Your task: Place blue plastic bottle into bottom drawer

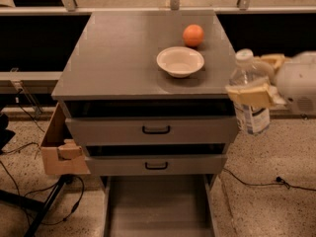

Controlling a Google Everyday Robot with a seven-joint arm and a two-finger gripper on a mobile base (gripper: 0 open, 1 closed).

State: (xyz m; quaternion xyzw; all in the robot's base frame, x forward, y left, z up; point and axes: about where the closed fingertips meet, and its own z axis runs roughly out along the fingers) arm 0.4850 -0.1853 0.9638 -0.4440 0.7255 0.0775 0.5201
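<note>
Pincer [249, 77] is hanging in the air just off the table's [123, 58] front right corner, outside its edge, and it is pinching the blue plastic bottle [251, 118] between two tan pads [249, 96], one crossing the bottle's near side and the other showing behind its shoulder. The bottle is standing nearly upright in that grip, white cap on top, its label hanging below the near pad, level with the table's upper drawer fronts and clear of the floor. A white arm housing [298, 83] is reaching in from the right of the table. On the table's top, a white bowl [180, 61] is sitting toward the right front, and an orange [193, 35] is lying just behind it, apart from it. Under the top, two upper drawers [153, 130] with black handles are facing forward. At the table's foot the bottom drawer [158, 206] is standing pulled out. A cardboard box [59, 149] is leaning against the table's left side, with dark cables [29, 191] trailing over the speckled floor below it.
</note>
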